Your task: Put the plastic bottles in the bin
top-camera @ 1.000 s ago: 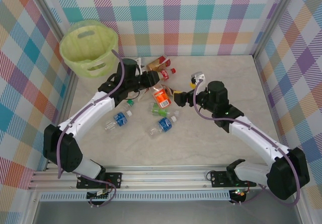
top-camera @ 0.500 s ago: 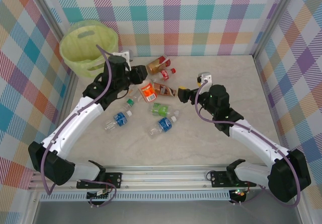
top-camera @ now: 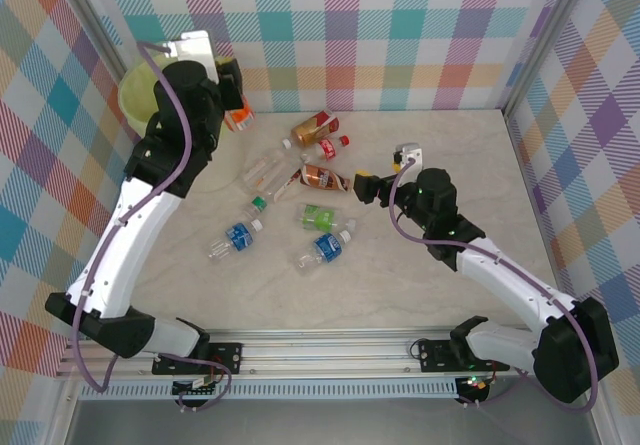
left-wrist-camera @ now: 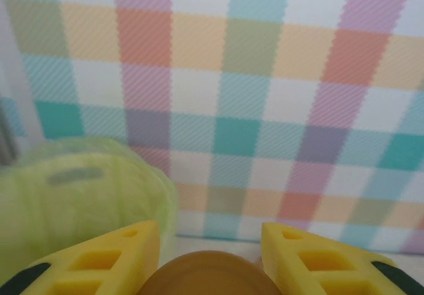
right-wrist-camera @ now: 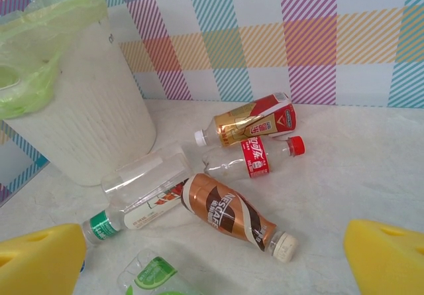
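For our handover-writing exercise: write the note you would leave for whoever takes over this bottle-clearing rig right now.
Left gripper: shut on an orange-labelled bottle, raised beside the bin rim, not released.
Right gripper: open, empty, near the brown bottle.
Done: can't tell; the bin's inside is hidden.
Left: drop the held bottle, then clear the loose ones from the table, including the brown bottle, the green-labelled bottle and the gold-and-red bottle.
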Action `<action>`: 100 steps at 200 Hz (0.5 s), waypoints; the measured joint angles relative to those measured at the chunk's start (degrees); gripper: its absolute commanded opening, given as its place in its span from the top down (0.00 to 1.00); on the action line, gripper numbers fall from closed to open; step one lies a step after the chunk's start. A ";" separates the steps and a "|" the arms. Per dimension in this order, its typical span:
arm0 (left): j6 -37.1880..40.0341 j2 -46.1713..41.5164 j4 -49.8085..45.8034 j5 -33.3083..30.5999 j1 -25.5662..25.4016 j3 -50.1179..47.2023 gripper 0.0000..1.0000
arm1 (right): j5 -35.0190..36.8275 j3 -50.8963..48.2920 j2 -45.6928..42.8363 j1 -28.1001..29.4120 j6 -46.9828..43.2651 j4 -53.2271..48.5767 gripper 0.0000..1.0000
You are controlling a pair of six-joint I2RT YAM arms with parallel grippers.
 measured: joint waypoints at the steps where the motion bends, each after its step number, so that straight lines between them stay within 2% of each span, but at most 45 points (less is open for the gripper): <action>1: 0.17 0.09 0.07 -0.17 0.07 0.13 1.00 | 0.00 0.00 -0.02 0.00 0.00 0.00 0.00; 24: 3.74 3.37 2.86 -4.17 3.48 2.54 1.00 | 0.00 0.00 -0.96 0.00 0.00 0.26 0.00; 47: 4.04 5.97 4.90 -4.72 8.87 3.23 1.00 | 0.00 0.00 -1.97 0.00 0.00 0.50 0.00; 81: -0.85 10.38 4.17 0.87 18.21 7.19 1.00 | 0.00 0.00 -2.16 0.00 0.33 0.44 0.00; 100: -3.23 11.89 4.37 4.46 21.79 7.72 1.00 | -0.22 0.00 -2.16 0.00 0.66 0.44 0.00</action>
